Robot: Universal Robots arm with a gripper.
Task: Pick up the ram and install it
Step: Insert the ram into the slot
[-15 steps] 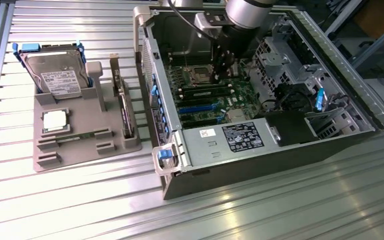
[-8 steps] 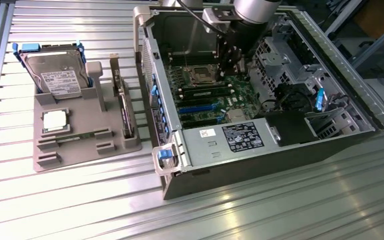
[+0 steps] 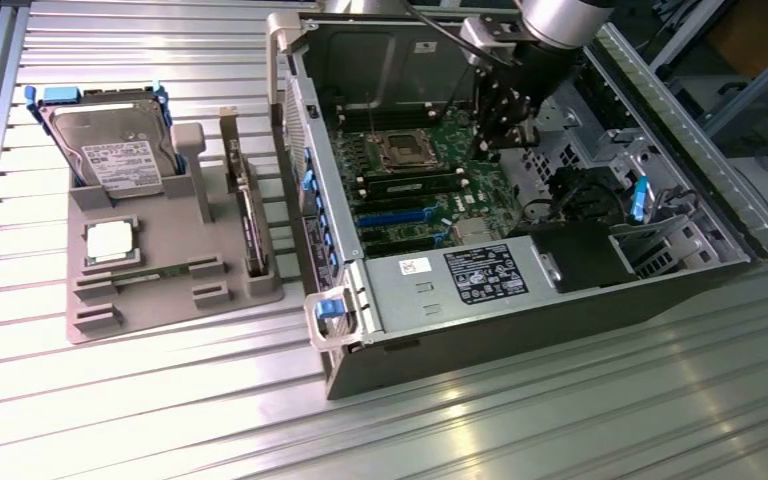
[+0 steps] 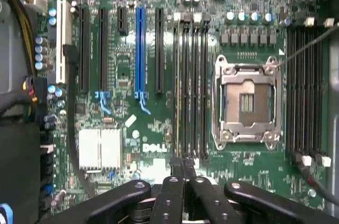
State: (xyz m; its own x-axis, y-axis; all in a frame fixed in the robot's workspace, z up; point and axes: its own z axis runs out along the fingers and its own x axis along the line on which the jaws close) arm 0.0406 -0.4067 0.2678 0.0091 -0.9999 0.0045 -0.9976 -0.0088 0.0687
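Clenched, empty gripper (image 4: 183, 163) hangs over motherboard (image 4: 139, 128) DIMM slots (image 4: 190, 86). The ram (image 3: 160, 273) seems edge-up in grey tray (image 3: 157, 322), well off toward the exterior view's left, long axis roughly across that view.

Case (image 3: 491, 270) on table (image 3: 157, 420), exterior view's right. Tray (image 3: 157, 210) beside it, exterior view's left. On tray: drive (image 3: 117, 150) behind, CPU (image 3: 111, 243) before it, card (image 3: 251, 220) nearest case. Motherboard (image 4: 132, 128) in case, gripper (image 4: 183, 164) over it.

Lab: open computer case (image 3: 518, 335), aluminium bench (image 3: 584, 420)
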